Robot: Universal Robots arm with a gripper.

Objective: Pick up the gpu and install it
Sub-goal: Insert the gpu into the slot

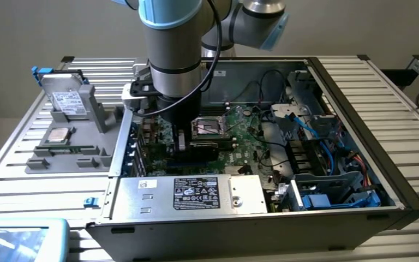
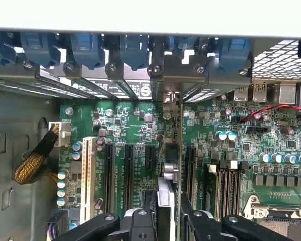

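Wrist view: the black metal pincer point(image 2: 166, 221) clamps the gpu point(image 2: 166, 173), a thin card standing edge-on over the green, slot-ribbed motherboard point(image 2: 125, 125), hemmed between long black slots point(image 2: 129, 170), its silver bracket near the case's rear wall.

Even, soft overhead light; wrist view sharp mid-board, dark and blurred at the near edge.

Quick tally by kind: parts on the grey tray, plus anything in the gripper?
On the grey tray:
silver drive: 1
processor chip: 1
memory module: 1
In the gripper:
gpu: 1, held on edge over the motherboard slots
Total: 4
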